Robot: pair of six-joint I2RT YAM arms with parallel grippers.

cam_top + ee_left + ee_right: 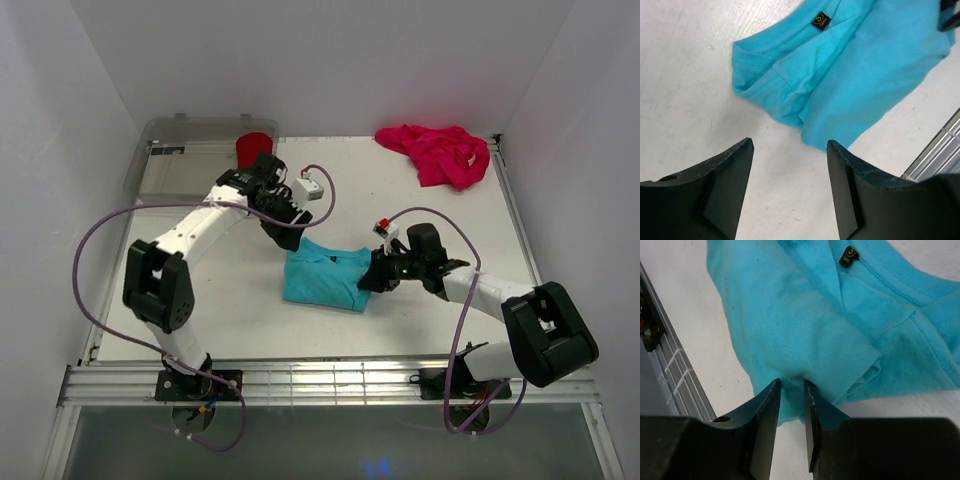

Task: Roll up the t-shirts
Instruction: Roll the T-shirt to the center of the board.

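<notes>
R gripper [791, 383] nearly closed, my fingertips pinching an edge of the turquoise t-shirt [805, 315]; L gripper [790, 145] wide open, empty, just beside its collar end; pink t-shirt [437, 152] and red t-shirt [254, 148] well beyond it.

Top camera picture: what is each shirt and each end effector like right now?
turquoise blue cloth t-shirt: folded flat mid-table, not yet rolled.
magenta pink cloth t-shirt: crumpled in the far right corner.
red cloth t-shirt: rolled up in the clear plastic bin.
left end effector: open, empty, above the table.
right end effector: pinched shut on the turquoise shirt's edge.
</notes>
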